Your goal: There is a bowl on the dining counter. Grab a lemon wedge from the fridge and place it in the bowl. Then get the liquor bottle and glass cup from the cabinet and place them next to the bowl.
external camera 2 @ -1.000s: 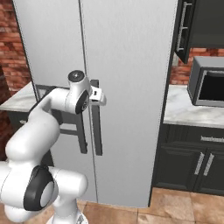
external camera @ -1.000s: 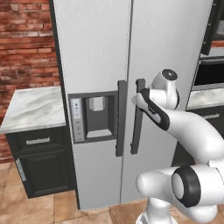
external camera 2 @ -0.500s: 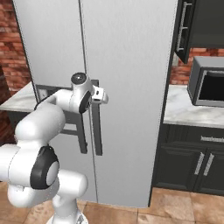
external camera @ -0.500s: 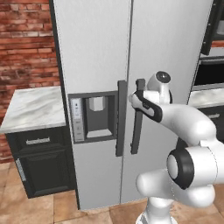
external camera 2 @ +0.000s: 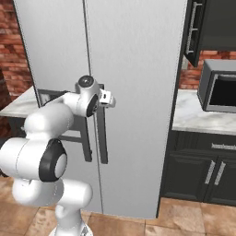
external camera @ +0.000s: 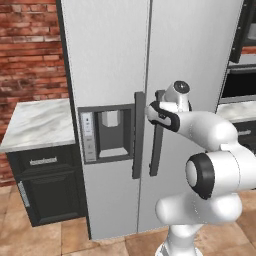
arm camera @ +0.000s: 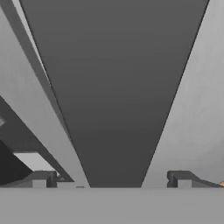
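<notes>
A rendered home kitchen is showing here. A tall grey double-door fridge (external camera: 145, 100) with an ice dispenser (external camera: 107, 131) is standing against a red brick wall (external camera: 27, 50). Marble counters (external camera: 37, 122) are lying over dark cabinets (external camera: 45, 187) on both sides, and a microwave (external camera 2: 220, 87) is sitting on the right-hand counter beneath a dark upper cabinet (external camera 2: 212, 25).

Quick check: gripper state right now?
Gripper: open, jaws wide on either side of the right fridge door handle, not closed on it.
</notes>
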{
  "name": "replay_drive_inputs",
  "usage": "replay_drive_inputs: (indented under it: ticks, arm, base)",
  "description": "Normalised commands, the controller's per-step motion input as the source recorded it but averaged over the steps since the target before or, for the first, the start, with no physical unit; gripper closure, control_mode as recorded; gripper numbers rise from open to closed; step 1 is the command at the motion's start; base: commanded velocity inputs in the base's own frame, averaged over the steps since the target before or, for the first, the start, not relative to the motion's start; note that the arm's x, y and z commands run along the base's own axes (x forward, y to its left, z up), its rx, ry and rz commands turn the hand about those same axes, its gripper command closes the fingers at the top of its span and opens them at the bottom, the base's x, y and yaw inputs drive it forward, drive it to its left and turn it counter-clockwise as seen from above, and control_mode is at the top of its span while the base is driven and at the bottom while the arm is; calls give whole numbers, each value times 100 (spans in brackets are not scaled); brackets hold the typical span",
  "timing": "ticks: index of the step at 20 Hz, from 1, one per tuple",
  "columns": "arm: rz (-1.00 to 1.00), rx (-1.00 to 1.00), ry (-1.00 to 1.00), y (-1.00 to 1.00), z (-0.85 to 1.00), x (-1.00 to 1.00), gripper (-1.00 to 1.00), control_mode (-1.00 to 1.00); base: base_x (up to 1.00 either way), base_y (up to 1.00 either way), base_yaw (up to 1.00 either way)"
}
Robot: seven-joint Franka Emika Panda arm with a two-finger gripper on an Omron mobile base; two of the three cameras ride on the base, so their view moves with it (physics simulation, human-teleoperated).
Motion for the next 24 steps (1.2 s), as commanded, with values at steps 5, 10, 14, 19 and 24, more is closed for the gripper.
replay_drive_inputs:
  ticks: [5, 10, 14, 19, 24]
  arm:
    - [0, 0, -1, 0, -18, 42, -100, -100]
    - [0, 0, -1, 0, -22, 46, -100, -100]
    - [0, -1, 2, 3, -27, 44, 100, -100]
    - [0, -2, 6, 1, -14, 3, 100, -100]
    - [-1, 0, 0, -1, -14, -42, 100, -100]
  base:
    - [0, 0, 0]
    - [0, 0, 0]
    - [0, 0, 0]
    - [0, 0, 0]
    - [0, 0, 0]
